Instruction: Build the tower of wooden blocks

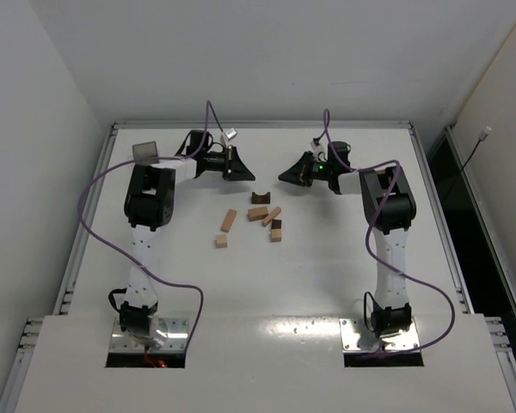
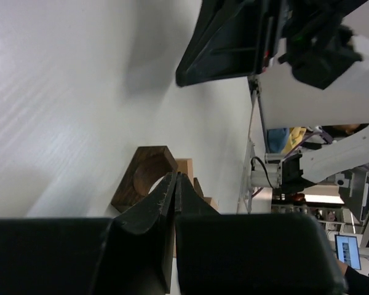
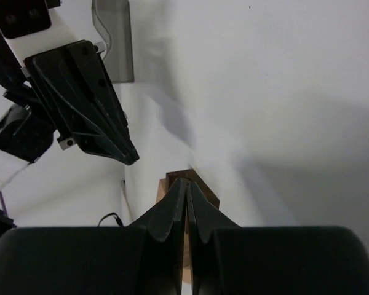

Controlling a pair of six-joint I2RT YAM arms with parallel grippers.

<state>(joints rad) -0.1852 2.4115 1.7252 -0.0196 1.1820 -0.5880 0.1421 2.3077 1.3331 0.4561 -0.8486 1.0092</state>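
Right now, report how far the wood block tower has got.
Done: no tower stands yet. The dark arch block, the tan bars and the other pieces lie loose in mid-table. In hand: nothing. The left fingers and right fingers are shut and empty, poised just past the blocks. Left: the whole build, starting with the first grasp.

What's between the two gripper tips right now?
Only bare table separates the left gripper from the right gripper in the top view; the dark arch block sits just nearer the bases.
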